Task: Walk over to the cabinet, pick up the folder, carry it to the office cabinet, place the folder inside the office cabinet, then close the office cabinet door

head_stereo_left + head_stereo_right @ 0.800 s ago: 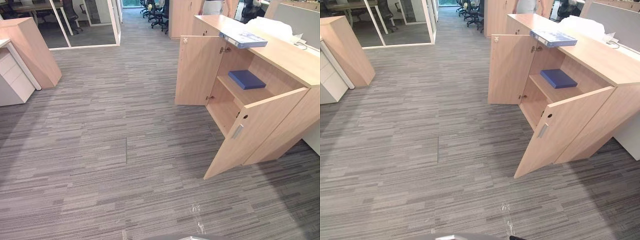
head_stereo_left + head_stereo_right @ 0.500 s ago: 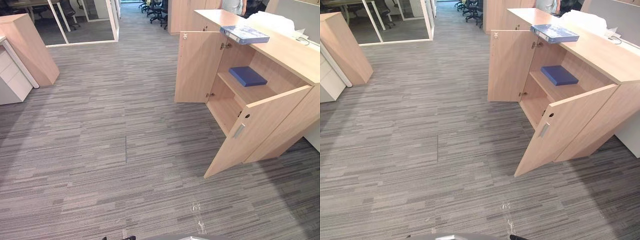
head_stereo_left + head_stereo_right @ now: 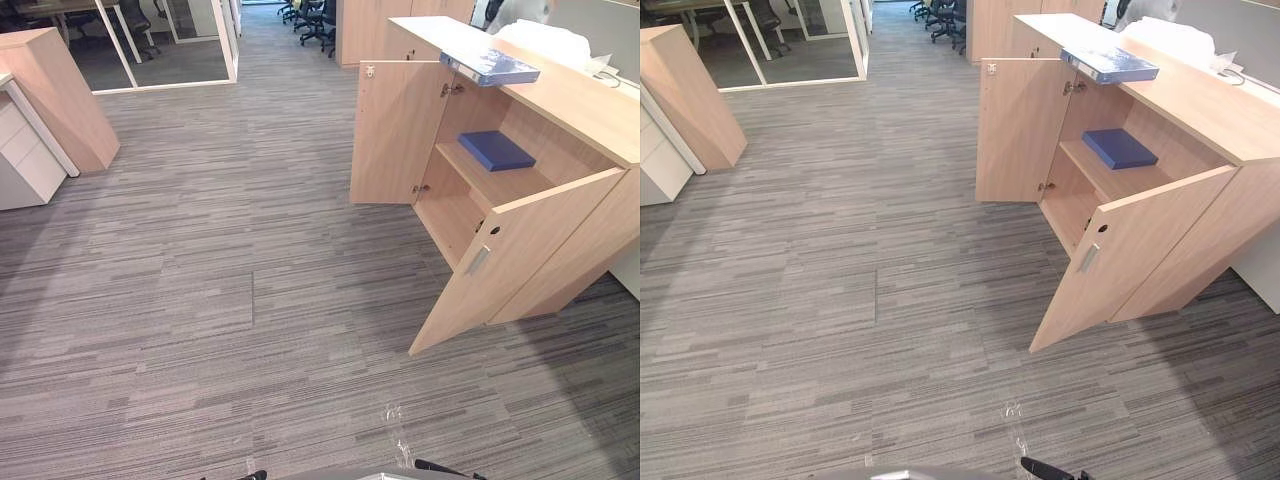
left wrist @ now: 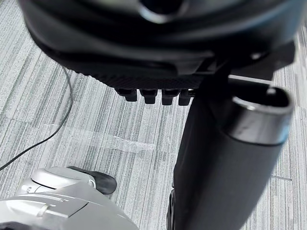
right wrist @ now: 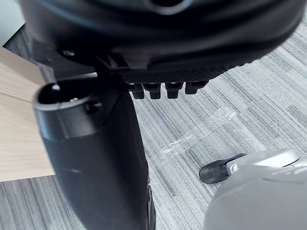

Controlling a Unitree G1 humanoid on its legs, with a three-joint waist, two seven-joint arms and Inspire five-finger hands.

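Standing on grey striped carpet (image 3: 220, 280), I face one low office cabinet (image 3: 575, 100) of pale wood laminate on the right, with both of its flat rectangular doors swung open. The far door (image 3: 395, 135) stands square to the cabinet front. The near door (image 3: 520, 255) angles out toward me and carries one slim silver handle (image 3: 477, 261).

Two folders are in sight, and neither is in my hands. One pale blue folder (image 3: 490, 67) lies flat on the cabinet top, with its near corner jutting past the front edge above the opening. One dark blue folder (image 3: 496, 151), thin and matte, lies flat on the single inner shelf (image 3: 500, 185). A white, crumpled bag (image 3: 545, 42) sits on the top beyond the pale folder.

My left hand (image 4: 158, 57) and my right hand (image 5: 163, 52) both hang over the carpet. Their fingers are loose and clasp nothing, and a thumb stands out beside each row of fingers.

Far on the left stand one slant-sided wooden unit (image 3: 60, 95) and one white drawer unit (image 3: 25, 150). A glass partition (image 3: 170, 45) stands beyond them.
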